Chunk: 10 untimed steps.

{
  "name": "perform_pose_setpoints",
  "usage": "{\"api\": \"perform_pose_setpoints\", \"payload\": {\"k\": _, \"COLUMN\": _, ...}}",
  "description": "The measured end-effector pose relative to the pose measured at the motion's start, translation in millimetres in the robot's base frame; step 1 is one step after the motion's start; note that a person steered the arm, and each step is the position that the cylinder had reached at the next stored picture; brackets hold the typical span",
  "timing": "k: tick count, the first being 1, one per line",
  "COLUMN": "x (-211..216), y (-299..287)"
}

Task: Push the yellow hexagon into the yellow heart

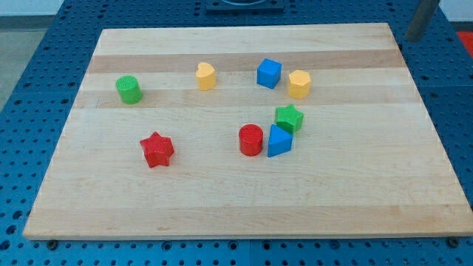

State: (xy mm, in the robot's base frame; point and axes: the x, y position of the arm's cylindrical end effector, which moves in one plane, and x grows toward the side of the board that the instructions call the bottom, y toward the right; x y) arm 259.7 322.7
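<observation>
You can see my tip (pixel 415 37) at the view's top right corner, off the wooden counter (pixel 355 192) and over the blue perforated base (pixel 451 89). Only a short stretch of the rod shows, cut by the view's top edge. I end in that rod, not in jaws, so you have no open or closed state to read, and it touches no block.

From my tip, the yellow hexagon (pixel 298 83) is the closest block, lying towards the view's left and a little lower, well apart from the tip. The blue cube (pixel 269 73) sits just beside the hexagon on its far side from my tip, with a thin gap between them. Further from my tip along the same line you find the yellow heart (pixel 206 75), with the cube between it and the hexagon. Furthest from my tip in that row is the green cylinder (pixel 128 89), near the counter's left edge.

Below the hexagon, the green star (pixel 289 117) stands close to the blue triangle (pixel 279 141), which touches or nearly touches the red cylinder (pixel 251 140). The red star (pixel 157 149) stands alone, far from my tip, down to the view's left.
</observation>
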Motion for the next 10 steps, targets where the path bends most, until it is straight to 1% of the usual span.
{"api": "perform_pose_setpoints", "payload": {"k": 1, "x": 41, "y": -21}}
{"api": "perform_pose_setpoints", "payload": {"k": 2, "x": 69, "y": -46}}
{"api": "perform_pose_setpoints", "payload": {"k": 3, "x": 76, "y": -61}}
{"api": "perform_pose_setpoints", "payload": {"k": 4, "x": 76, "y": -61}}
{"api": "perform_pose_setpoints", "payload": {"k": 6, "x": 113, "y": -84}}
{"api": "perform_pose_setpoints", "payload": {"k": 10, "x": 117, "y": -203}}
